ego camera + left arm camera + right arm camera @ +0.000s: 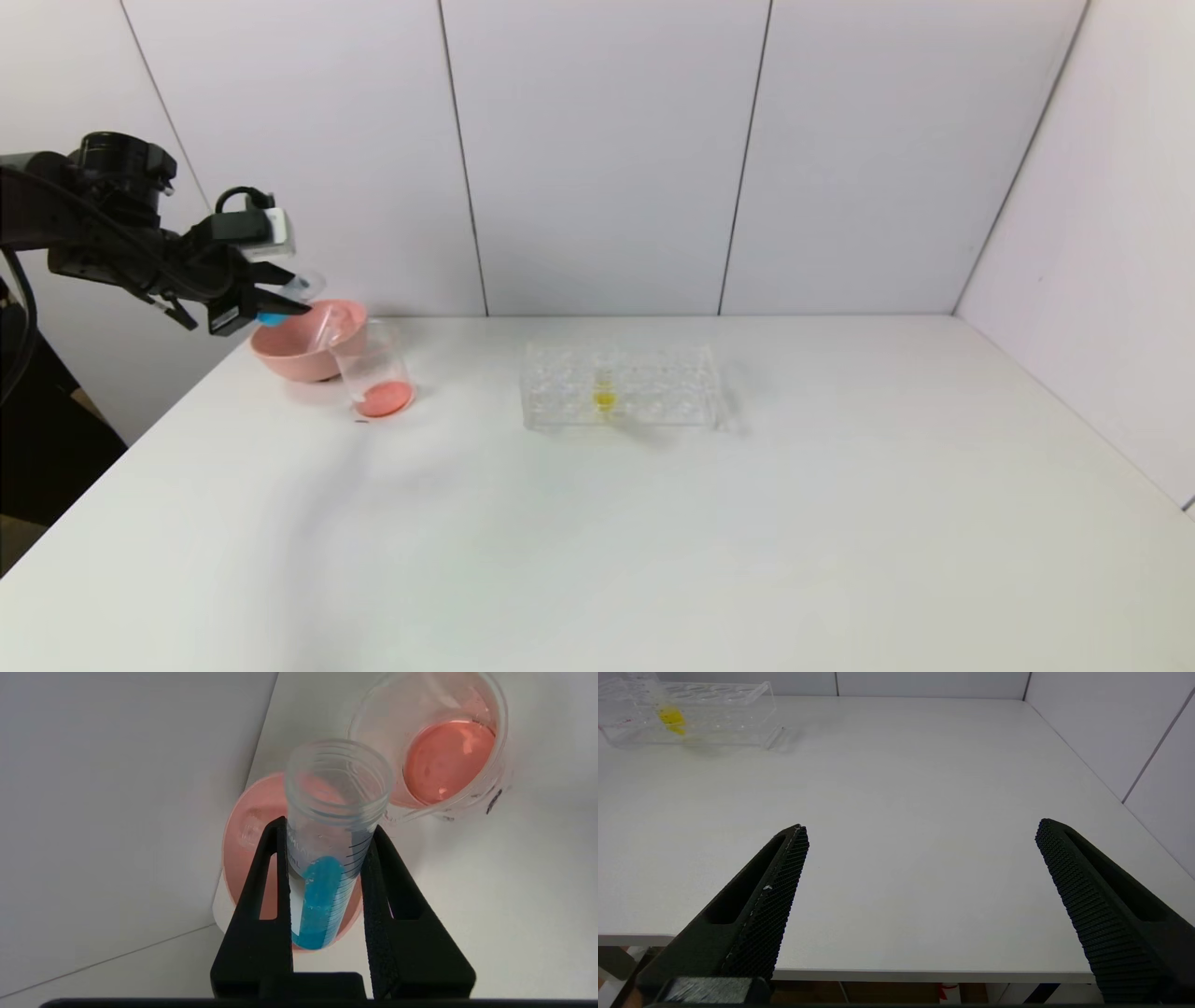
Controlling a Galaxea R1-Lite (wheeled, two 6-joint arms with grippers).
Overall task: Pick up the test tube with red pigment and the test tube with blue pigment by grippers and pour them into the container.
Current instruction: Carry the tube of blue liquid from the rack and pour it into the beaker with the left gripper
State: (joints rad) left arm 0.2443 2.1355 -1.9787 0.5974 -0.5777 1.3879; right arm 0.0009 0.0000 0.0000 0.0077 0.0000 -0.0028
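Two black fingers of the left gripper (327,833) are clamped on the test tube with blue pigment (327,858), pressing its clear wall from either side. The tube lies tilted between the jaws, its open threaded mouth reaching out past the fingertips and the blue liquid pooled toward its rounded end, back between the fingers. Beyond the tube's mouth, a little to one side of the jaws, stands the container (444,751), a clear beaker with a shallow layer of orange-red liquid at its bottom. Directly under the jaws sits a pink bowl (243,849), touching or nearly touching the beaker. In the head view the left gripper (280,306) hovers above the bowl's (303,345) rim, with the container (375,369) just beside the bowl. Well apart from these jaws, a clear tube rack (621,385) holds a tube with yellow liquid (605,397). The right gripper (920,835) hangs low at the near edge of the white table (924,788), its jaws spread wide with nothing between them.
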